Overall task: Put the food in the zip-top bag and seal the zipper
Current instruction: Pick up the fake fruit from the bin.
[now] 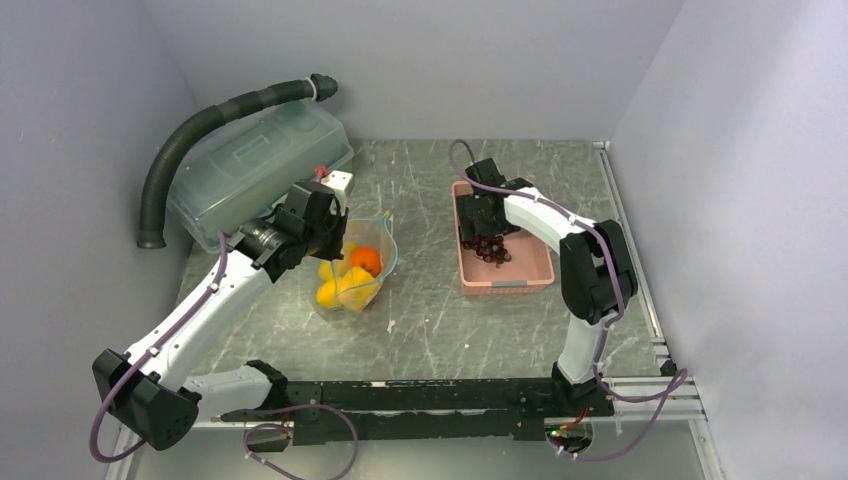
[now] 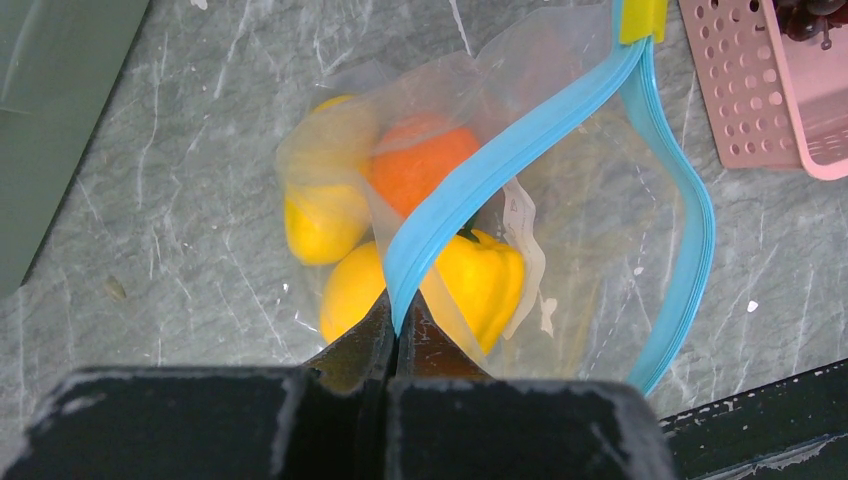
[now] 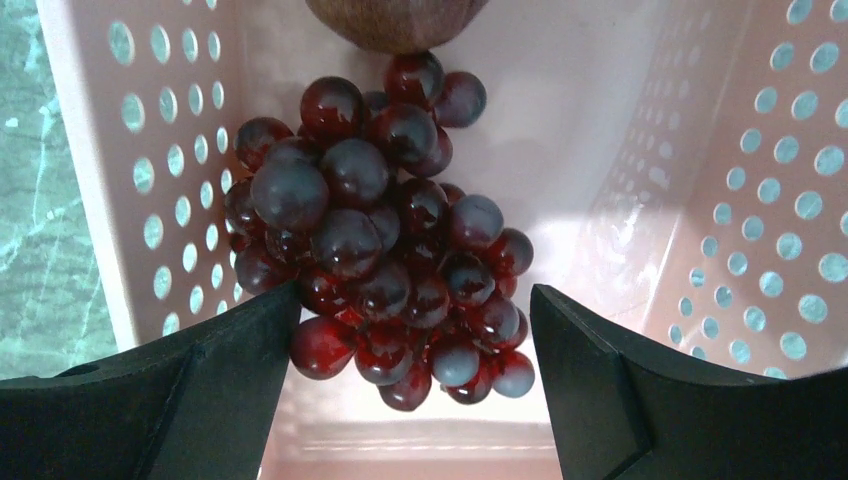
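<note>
The left gripper (image 2: 395,328) has its fingers pressed together on the zipper (image 2: 500,160), pinching one teal-blue lip of the strip at the lower middle of the left wrist view. The other lip bows away to the right, so the mouth of the zip-top bag (image 1: 362,272) gapes. A yellow tab (image 2: 641,17) sits on the strip at the top edge. The bag lies on the grey marble table (image 1: 430,330), left of centre in the top view. A round orange fruit (image 2: 420,165) and three yellow fruits (image 2: 318,228) show through the clear plastic.

The right gripper (image 3: 415,310) is down inside the pink basket (image 1: 508,278), right of centre in the top view. Its fingers stand wide apart, one on each side of the dark purple grape bunch (image 3: 385,240), not clamped on it. A brown-red ball (image 3: 395,20) touches the bunch at the top edge of the right wrist view.

A translucent lidded box (image 1: 250,170) and a black hose (image 1: 200,130) lie at the upper left
</note>
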`<state>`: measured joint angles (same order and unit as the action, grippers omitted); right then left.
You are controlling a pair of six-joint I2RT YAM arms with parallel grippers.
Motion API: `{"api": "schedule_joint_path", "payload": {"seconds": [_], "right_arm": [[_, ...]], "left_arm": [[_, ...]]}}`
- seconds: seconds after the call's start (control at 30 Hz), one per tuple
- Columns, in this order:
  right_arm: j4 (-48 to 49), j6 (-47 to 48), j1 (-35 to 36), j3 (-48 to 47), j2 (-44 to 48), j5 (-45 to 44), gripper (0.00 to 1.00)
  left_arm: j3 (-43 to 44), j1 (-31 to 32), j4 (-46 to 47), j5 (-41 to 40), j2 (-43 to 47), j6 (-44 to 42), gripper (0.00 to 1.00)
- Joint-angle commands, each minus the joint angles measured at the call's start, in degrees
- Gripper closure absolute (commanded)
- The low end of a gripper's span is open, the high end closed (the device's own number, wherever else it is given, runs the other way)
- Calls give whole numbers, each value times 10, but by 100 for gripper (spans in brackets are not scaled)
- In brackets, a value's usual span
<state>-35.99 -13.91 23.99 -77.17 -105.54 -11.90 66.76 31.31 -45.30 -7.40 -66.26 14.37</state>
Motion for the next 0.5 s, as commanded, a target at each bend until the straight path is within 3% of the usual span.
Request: {"api": "schedule_joint_path", "payload": {"seconds": [0.0, 0.27, 0.47], "right_arm": [[13, 11, -6, -36, -21, -23, 12], [26, 9, -9, -37, -56, -9, 13], [35, 7, -9, -11, -50, -3, 22]], "left_arm": [[-1, -2, 14, -8, 7, -11, 100], [-2, -2, 14, -11, 9, -12, 100], [-1, -2, 14, -13, 8, -12, 100]]}}
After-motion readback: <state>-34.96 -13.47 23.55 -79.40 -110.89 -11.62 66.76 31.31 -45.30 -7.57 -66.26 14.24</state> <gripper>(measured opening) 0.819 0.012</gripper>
